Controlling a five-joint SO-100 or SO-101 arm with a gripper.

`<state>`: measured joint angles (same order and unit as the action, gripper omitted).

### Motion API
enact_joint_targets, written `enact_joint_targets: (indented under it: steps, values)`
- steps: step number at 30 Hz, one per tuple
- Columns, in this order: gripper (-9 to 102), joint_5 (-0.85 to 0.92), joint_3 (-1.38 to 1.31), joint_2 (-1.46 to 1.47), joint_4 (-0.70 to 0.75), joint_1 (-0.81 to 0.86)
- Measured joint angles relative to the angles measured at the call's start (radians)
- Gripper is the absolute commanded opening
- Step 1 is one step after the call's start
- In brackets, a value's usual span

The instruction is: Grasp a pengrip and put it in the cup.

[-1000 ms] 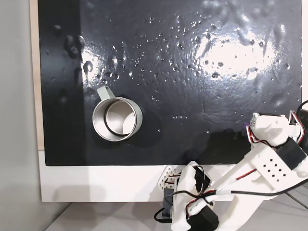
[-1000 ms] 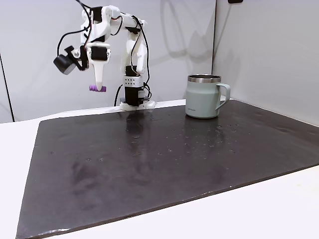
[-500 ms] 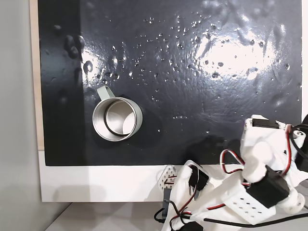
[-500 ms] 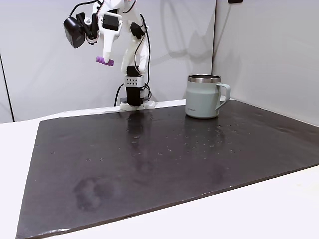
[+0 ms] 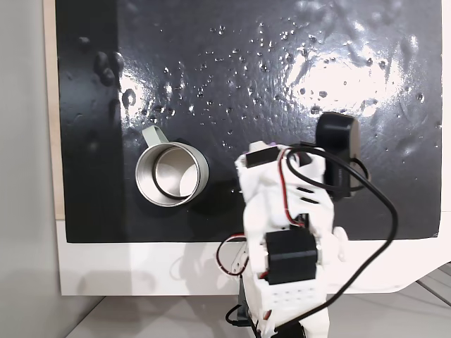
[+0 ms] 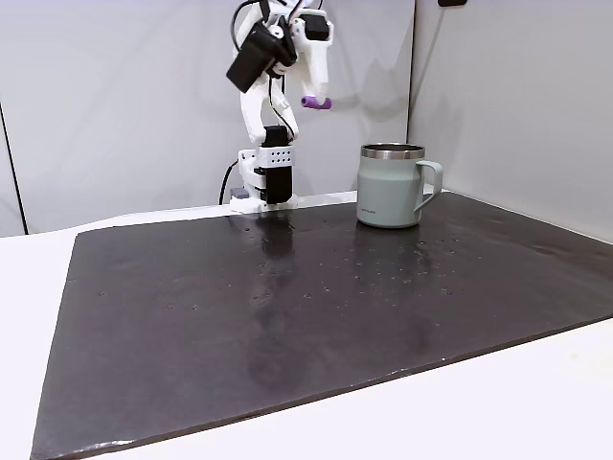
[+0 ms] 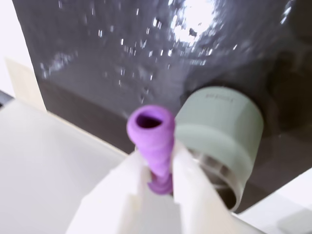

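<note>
Hand (image 7: 158, 168) grips pengrip (image 7: 152, 141) near cup (image 7: 222, 127)

— What can't you make out from above?

— My own arm covers most of the pengrip (image 5: 268, 146); only a purple sliver shows at its top edge. My hand (image 5: 271, 151) is under that bulk too, so its fingers are hidden there. My base runs off the bottom edge.

— And the wrist view?

— Blurred all over. The cup (image 7: 222, 131) is soft-edged, its lower part hidden behind my fingers (image 7: 187, 180), and the handle isn't to be found. The pengrip's (image 7: 152, 141) lower end shows between them.

— The side camera?

— The pengrip (image 6: 316, 102) is too small to show ribs, and I can't tell how far it stands from the cup (image 6: 390, 187).
</note>
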<state>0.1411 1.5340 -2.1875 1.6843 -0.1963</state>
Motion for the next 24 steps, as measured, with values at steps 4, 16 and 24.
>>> enact_joint_targets:
  steps: [4,16,24]
  values:
    - [0,-0.046,-0.043,0.069,0.000,-0.184]
    - [0,-0.055,-0.072,0.241,0.000,-0.609]
    - [23,-0.040,-0.072,0.245,0.000,-0.646]
